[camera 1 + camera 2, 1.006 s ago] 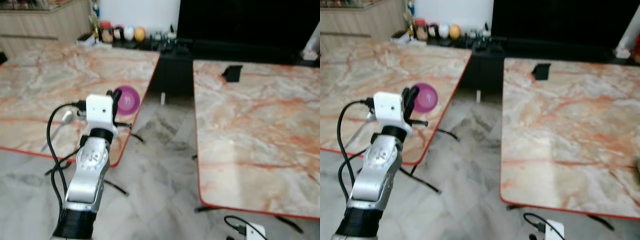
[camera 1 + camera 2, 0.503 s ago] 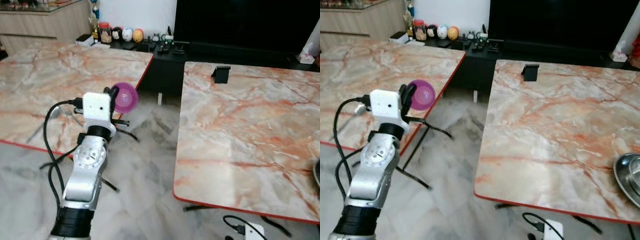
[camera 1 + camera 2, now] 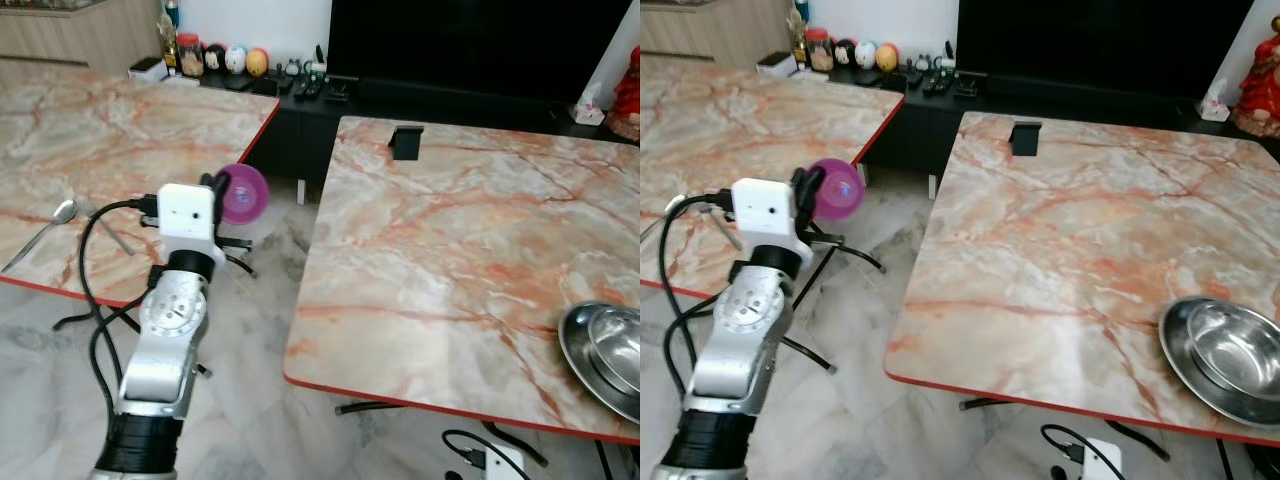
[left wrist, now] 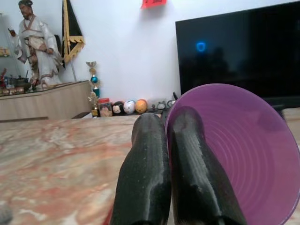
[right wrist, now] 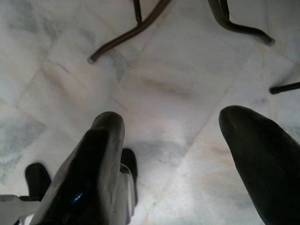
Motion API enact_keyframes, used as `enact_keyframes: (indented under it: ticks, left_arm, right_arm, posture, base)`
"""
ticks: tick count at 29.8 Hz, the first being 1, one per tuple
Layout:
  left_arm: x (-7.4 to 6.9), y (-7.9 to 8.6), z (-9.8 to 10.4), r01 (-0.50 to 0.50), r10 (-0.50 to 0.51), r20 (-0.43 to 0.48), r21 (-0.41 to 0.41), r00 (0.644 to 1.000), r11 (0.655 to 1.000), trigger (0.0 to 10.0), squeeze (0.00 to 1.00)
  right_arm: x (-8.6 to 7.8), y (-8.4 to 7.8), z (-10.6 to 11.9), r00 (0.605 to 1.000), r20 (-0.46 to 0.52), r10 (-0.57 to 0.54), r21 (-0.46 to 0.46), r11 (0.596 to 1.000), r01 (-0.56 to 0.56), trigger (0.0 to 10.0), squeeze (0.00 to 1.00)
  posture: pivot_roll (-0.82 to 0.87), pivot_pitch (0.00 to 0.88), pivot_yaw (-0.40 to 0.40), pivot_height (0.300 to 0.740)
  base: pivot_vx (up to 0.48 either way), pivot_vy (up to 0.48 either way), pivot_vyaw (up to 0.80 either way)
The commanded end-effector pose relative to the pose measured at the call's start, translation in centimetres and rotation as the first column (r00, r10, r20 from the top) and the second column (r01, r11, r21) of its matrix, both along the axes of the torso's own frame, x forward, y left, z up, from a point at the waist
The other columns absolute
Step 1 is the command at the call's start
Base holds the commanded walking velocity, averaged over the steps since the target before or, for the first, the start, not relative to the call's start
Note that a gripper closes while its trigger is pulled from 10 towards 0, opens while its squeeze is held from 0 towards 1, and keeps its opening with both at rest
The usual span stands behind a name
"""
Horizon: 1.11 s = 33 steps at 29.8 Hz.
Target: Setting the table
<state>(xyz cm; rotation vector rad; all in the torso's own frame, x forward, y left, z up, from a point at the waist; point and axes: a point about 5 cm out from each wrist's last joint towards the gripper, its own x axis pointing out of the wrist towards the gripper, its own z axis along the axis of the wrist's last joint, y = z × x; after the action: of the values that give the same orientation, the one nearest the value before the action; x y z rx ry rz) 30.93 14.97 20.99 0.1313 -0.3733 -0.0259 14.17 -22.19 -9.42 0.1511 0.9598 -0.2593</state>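
Left gripper (image 3: 222, 188) has its fingers pinched on the purple bowl (image 3: 243, 193) rim over the gap between tables; your target table (image 3: 450, 250) lies to its right.

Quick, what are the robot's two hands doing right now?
Left hand: closed on the purple bowl.
Right hand: open, holding nothing, over the floor.

Left arm (image 3: 165, 340) reaches forward, left gripper (image 4: 166, 136) jaws pinched on the purple bowl (image 4: 243, 150); right gripper (image 5: 183, 154) hangs, jaws apart.
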Motion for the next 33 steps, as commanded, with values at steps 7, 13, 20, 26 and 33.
enact_keyframes:
  ticks: [7, 13, 20, 26, 33]
  left_arm:
    - [0.03, -0.13, 0.51, 0.003, -0.004, 0.023, 0.018, 1.0, 1.0, 10.0, 0.0]
    - [0.07, -0.12, 0.64, 0.003, -0.004, 0.029, 0.019, 1.0, 1.0, 10.0, 0.0]
    - [0.08, -0.15, 0.67, 0.005, -0.006, 0.031, 0.02, 0.999, 1.0, 10.0, 0.0]
    - [0.07, -0.24, 0.65, 0.008, -0.009, 0.031, 0.02, 0.999, 1.0, 10.0, 0.0]
    - [0.06, -0.34, 0.57, 0.015, -0.016, 0.027, 0.021, 1.0, 1.0, 10.0, 0.0]
  right_arm:
    - [0.17, -0.27, 0.12, 1.0, 0.006, -0.007, 0.004, 1.0, 0.007, 10.0, 0.0]
    - [0.2, -0.29, 0.14, 1.0, 0.007, 0.001, -0.005, 1.0, -0.001, 10.0, 0.0]
    - [0.21, -0.28, 0.15, 1.0, 0.009, 0.003, -0.003, 1.0, -0.003, 10.0, 0.0]
    - [0.15, -0.26, 0.12, 1.0, 0.007, 0.005, -0.004, 1.0, -0.005, 10.0, 0.0]
    - [0.08, -0.27, 0.1, 1.0, 0.005, 0.007, -0.006, 1.0, -0.007, 10.0, 0.0]
  posture:
    - [0.12, 0.0, -0.056, 0.74]
    - [0.12, 0.0, -0.055, 0.74]
    - [0.12, 0.0, -0.056, 0.74]
    - [0.12, 0.0, -0.054, 0.74]
    - [0.12, 0.0, -0.054, 0.74]
  base:
    - [0.0, -0.267, -0.5]
    - [0.0, -0.266, 0.0]
    - [0.0, -0.265, 0.0]
    - [0.0, -0.265, 0.0]
    - [0.0, -0.265, 0.0]
